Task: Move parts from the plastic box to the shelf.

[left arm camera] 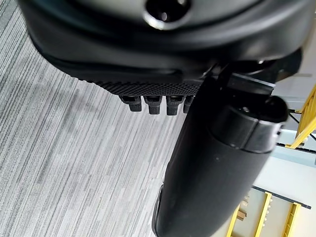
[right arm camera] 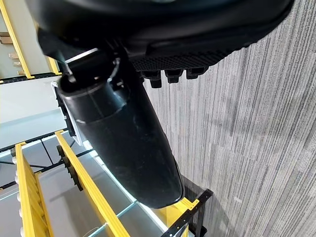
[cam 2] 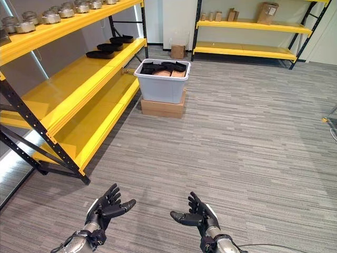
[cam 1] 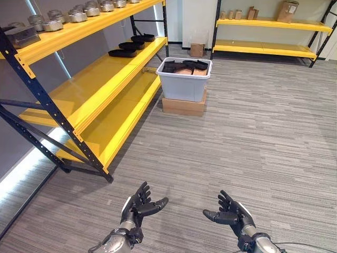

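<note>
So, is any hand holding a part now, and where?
No. The left hand and right hand are open and empty; parts lie in the plastic box.

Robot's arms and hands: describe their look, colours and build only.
Both arms are silver-grey metal at the wrists. The left hand and right hand are dark, near black, with segmented fingers and a thick thumb each. Close up, the left thumb is smooth glossy black, and the palm edge is finely ribbed.

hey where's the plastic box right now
In the left eye view, the plastic box sits on a cardboard box on the floor ahead, just right of the yellow shelf.
</note>
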You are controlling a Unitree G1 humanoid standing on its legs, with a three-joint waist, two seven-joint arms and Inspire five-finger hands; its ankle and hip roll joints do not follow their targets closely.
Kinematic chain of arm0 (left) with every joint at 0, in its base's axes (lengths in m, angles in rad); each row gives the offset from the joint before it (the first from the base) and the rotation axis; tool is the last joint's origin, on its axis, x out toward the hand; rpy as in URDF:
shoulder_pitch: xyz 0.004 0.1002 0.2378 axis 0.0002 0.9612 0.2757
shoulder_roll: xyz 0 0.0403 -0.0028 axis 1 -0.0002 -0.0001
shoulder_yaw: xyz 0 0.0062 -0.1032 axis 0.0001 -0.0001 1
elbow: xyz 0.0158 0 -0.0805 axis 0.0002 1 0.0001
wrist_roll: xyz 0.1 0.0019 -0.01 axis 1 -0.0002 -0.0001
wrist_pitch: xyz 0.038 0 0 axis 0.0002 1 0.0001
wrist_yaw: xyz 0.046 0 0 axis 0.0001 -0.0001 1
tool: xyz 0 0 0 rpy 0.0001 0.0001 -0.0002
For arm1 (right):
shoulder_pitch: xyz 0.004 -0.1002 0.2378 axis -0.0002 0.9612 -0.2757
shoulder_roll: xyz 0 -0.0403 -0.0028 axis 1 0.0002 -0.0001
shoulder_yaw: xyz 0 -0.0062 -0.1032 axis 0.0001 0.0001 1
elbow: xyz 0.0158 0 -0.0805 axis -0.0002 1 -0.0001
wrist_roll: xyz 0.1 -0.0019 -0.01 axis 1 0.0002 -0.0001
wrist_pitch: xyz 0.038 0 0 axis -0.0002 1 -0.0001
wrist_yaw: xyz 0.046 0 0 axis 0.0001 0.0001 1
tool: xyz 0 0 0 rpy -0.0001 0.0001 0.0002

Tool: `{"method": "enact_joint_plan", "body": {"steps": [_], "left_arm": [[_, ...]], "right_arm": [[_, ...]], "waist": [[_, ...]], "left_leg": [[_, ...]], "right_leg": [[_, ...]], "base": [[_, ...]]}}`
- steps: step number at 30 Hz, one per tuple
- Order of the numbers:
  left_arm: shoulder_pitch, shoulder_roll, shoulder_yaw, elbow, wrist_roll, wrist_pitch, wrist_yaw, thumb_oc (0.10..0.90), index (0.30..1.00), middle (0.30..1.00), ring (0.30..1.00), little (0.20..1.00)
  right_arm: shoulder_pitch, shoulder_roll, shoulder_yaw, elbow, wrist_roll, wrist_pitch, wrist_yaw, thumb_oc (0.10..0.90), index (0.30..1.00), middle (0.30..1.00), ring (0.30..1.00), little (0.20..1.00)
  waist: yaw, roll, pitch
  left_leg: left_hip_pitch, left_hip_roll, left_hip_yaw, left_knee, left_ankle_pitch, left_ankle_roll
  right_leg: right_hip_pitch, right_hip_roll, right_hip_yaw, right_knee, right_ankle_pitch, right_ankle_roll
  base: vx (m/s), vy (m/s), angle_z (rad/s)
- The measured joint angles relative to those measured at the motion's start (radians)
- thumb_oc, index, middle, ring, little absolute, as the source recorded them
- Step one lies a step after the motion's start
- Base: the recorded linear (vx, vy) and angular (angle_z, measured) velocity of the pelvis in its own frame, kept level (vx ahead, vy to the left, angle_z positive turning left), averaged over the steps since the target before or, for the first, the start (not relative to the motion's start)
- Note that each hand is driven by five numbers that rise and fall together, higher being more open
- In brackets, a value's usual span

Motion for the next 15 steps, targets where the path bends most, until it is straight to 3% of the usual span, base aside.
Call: {"method": "enact_joint_plan", "body": {"steps": [15], "left_arm": [[0.0,0.0,0.0,0.005,0.0,0.0,0.0,0.9,1.0,1.0,1.0,1.0]], "right_arm": [[0.0,-0.012,0.001,0.0,0.0,0.0,0.001,0.9,1.0,1.0,1.0,1.0]], "waist": [[0.0,0.009,0.003]], "left_leg": [[0.008,0.0,-0.001,0.0,0.0,0.0]], "right_leg": [[0.01,0.0,-0.001,-0.003,0.0,0.0]], "base": [[0.0,0.0,0.0]]}}
